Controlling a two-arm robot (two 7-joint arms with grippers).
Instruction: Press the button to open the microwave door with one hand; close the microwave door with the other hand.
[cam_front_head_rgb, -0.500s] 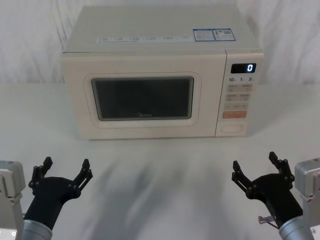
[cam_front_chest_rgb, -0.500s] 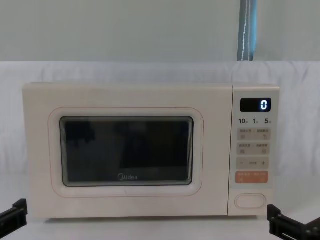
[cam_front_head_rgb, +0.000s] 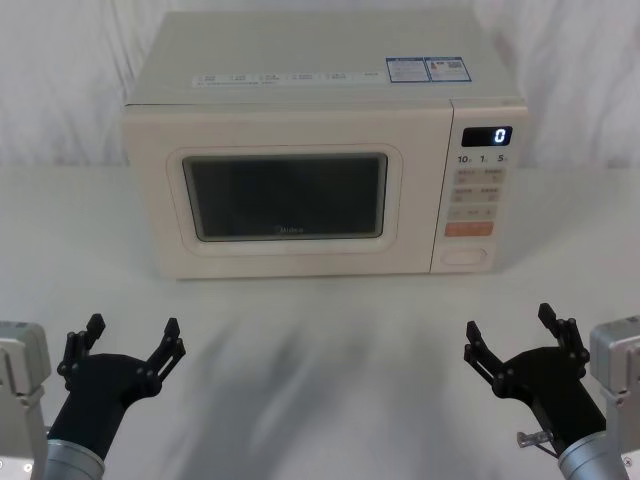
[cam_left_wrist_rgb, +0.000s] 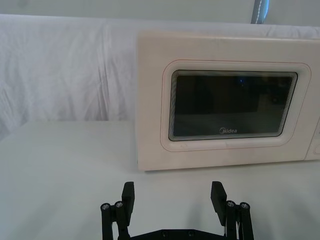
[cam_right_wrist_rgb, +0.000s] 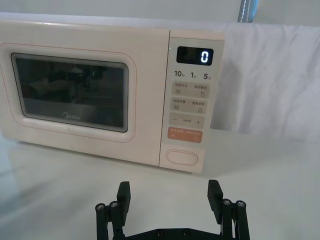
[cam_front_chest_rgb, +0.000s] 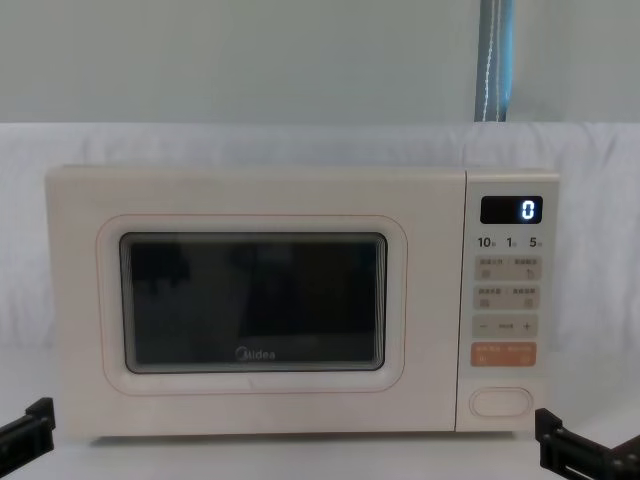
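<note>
A cream microwave (cam_front_head_rgb: 320, 90) stands at the back middle of the white table, its display showing "0". The microwave door (cam_front_head_rgb: 285, 262) with its dark window sits flush and shut; it also shows in the chest view (cam_front_chest_rgb: 250, 400) and both wrist views (cam_left_wrist_rgb: 150, 100) (cam_right_wrist_rgb: 145, 90). The blank pill-shaped button (cam_front_head_rgb: 465, 256) (cam_right_wrist_rgb: 181, 157) (cam_front_chest_rgb: 501, 402) lies at the bottom of the control panel, under the orange key. My left gripper (cam_front_head_rgb: 132, 338) (cam_left_wrist_rgb: 173, 194) is open near the table's front left, far short of the door. My right gripper (cam_front_head_rgb: 516, 330) (cam_right_wrist_rgb: 169, 195) is open at the front right, well back from the button.
A white cloth covers the table (cam_front_head_rgb: 320, 330) and hangs as a backdrop behind the microwave. A bluish pole (cam_front_chest_rgb: 495, 60) rises behind the microwave on the right. Open tabletop lies between both grippers and the microwave front.
</note>
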